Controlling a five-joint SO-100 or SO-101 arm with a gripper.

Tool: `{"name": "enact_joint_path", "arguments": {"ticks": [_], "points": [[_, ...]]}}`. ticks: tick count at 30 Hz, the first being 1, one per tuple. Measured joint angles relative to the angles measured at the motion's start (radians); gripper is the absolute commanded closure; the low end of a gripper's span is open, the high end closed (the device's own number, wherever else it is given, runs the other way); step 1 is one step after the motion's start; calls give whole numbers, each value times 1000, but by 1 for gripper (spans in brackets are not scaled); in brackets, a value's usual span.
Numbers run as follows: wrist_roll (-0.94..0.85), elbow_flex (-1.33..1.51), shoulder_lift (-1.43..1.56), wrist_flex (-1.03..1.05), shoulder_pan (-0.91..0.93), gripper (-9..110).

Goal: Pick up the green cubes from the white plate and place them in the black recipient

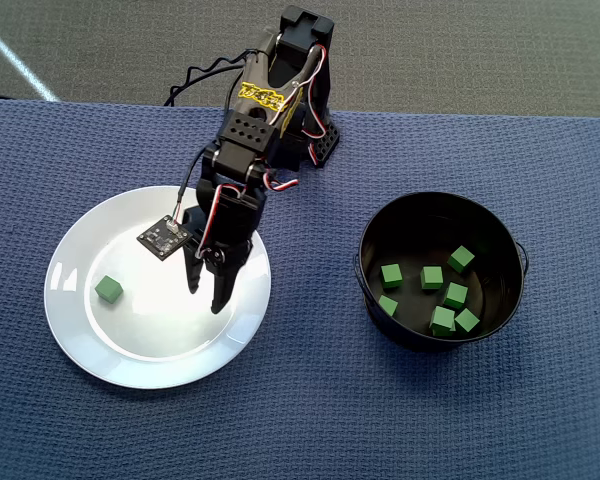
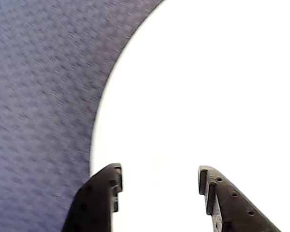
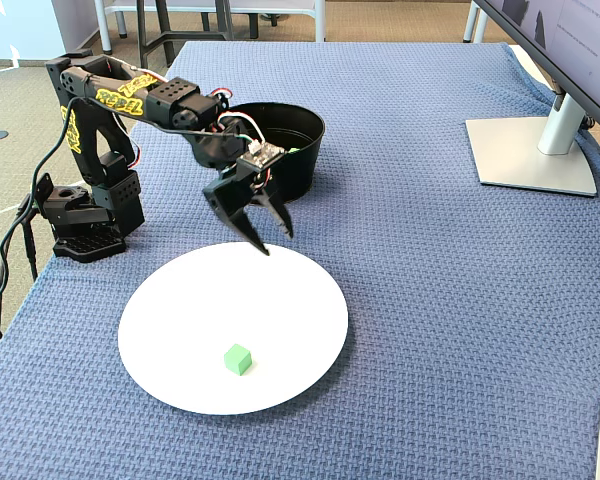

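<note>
green cube [image 1: 108,289] on white plate [image 1: 80,345], jaws apart (empty) above

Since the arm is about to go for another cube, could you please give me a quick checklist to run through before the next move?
1. Gripper open and empty: ok; the wrist view shows the jaws apart with nothing between them.
2. Cube left to pick: ok; one green cube lies alone on the white plate.
3. Gripper lined up over that cube: not ok; it hangs over another part of the plate, and the cube is absent from the wrist view.
4. Path to the cube clear: ok; nothing else on the plate.
5. Black recipient ready: ok; upright, beside the plate, cubes already inside.
6. Height above the plate: cannot tell exactly.
</note>
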Motion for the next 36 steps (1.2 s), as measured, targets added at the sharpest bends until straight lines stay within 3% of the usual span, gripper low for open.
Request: {"name": "enact_joint_path", "arguments": {"ticks": [6,14,36], "points": [[-250,152,-44,-184,120,87],[-522,172,-112,-209,255,83],[-664,-129,-411,-252,459,79]]}}
